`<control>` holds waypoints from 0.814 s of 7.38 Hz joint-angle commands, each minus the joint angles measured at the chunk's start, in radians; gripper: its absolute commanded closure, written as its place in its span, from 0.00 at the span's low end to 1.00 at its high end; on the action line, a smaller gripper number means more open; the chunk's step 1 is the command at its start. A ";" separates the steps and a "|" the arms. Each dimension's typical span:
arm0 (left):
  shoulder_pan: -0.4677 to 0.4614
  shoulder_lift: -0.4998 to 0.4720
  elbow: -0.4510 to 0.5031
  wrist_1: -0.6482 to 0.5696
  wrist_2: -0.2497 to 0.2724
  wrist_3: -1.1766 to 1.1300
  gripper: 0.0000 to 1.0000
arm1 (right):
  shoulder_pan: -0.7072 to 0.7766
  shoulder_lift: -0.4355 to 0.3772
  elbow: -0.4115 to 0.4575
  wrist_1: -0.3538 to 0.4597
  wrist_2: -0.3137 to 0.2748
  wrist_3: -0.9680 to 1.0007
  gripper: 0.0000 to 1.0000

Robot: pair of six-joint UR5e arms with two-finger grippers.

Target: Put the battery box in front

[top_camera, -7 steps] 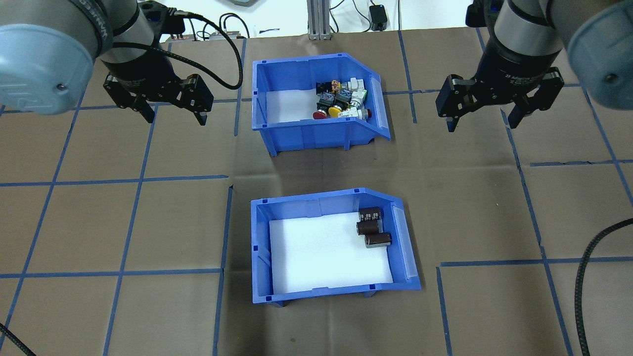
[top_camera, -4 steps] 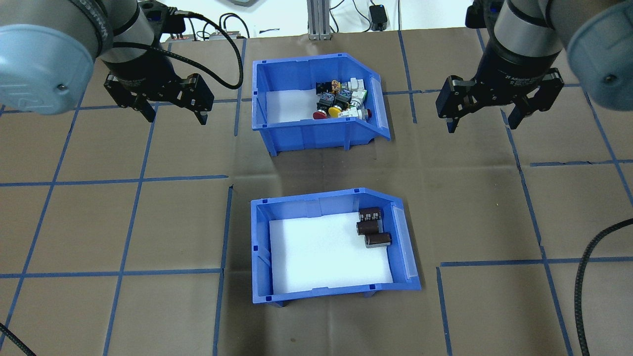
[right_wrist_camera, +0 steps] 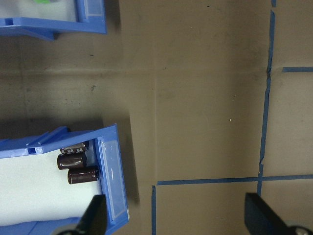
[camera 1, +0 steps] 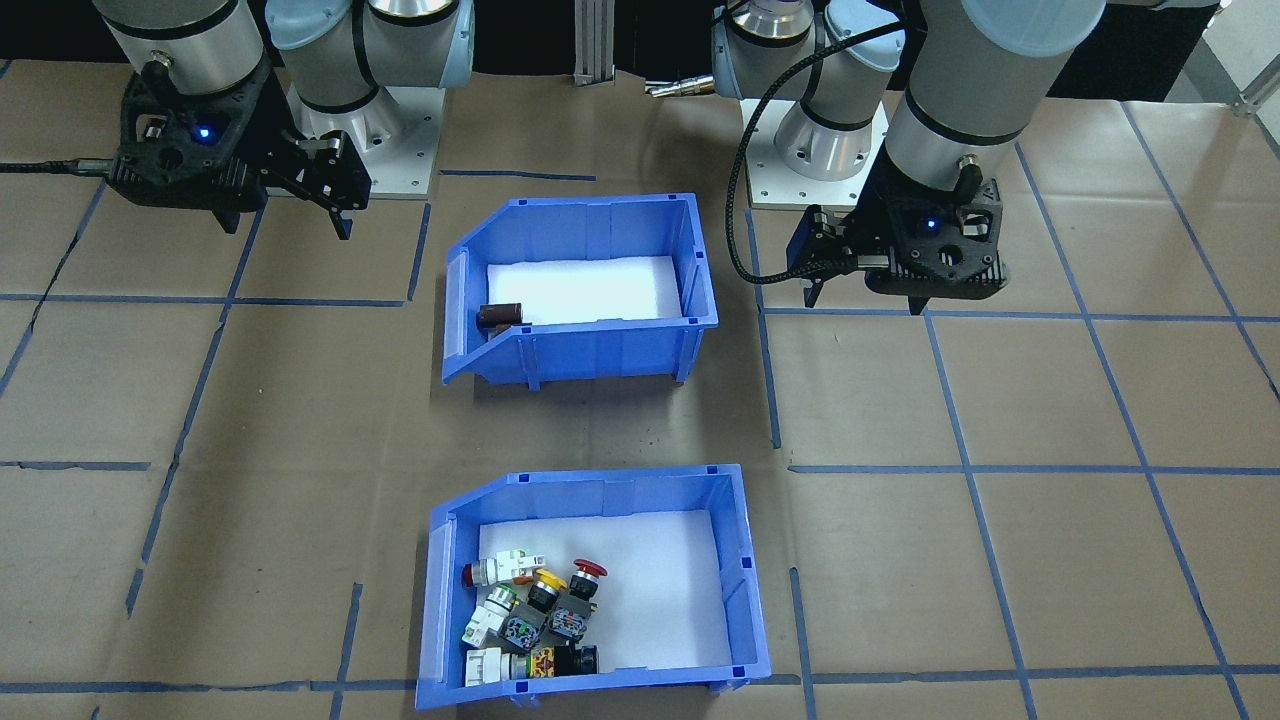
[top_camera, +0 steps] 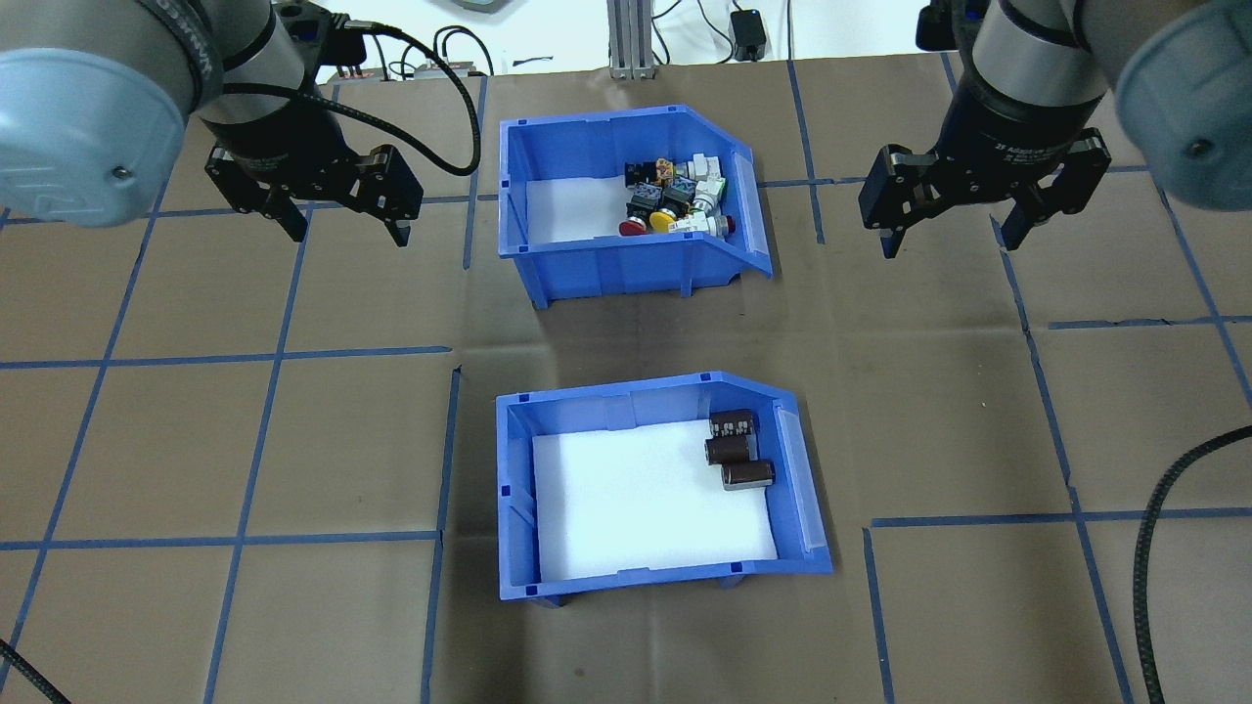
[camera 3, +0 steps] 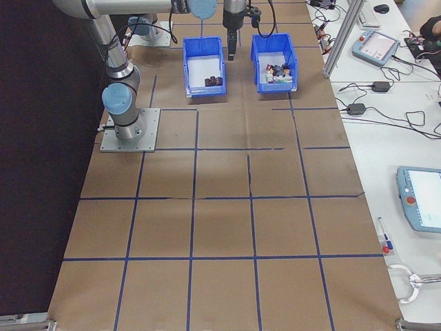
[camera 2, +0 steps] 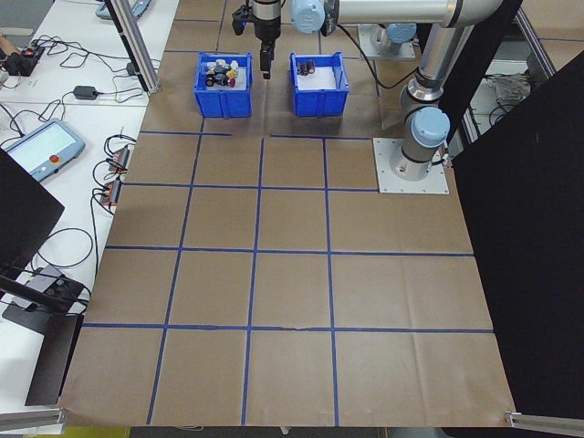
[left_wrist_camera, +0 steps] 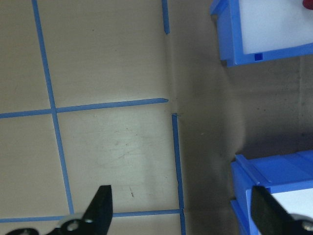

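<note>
Both my pincers hang spread apart and empty above the table: my left gripper (top_camera: 337, 210) off to one side of the far bin, my right gripper (top_camera: 963, 213) off to the other.

The battery box (top_camera: 655, 484) sits on the near half of the table, closest to my base, with three dark cells (top_camera: 736, 450) bunched against its sloped, cut-away end. I judge it light and rigid, a thin plastic shell on a foam liner (top_camera: 636, 504); the cells look free to roll if I tip it. A straight side wall or the square back rim seems the best hold, since the sloped lip may slip.

Beyond it stands the switch bin (top_camera: 626, 200), occupying the front spot, so it blocks a straight push forward. Brown paper (top_camera: 245, 440) with blue tape lines covers the table.
</note>
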 commanded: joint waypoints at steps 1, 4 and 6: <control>-0.005 0.028 -0.043 0.003 -0.005 -0.004 0.01 | 0.011 0.023 -0.014 -0.041 0.053 -0.063 0.00; -0.026 0.088 -0.142 0.019 -0.015 -0.198 0.01 | 0.040 0.099 -0.132 -0.024 0.102 -0.262 0.00; -0.094 0.140 -0.235 0.020 -0.057 -0.455 0.01 | 0.087 0.176 -0.212 -0.026 0.095 -0.460 0.00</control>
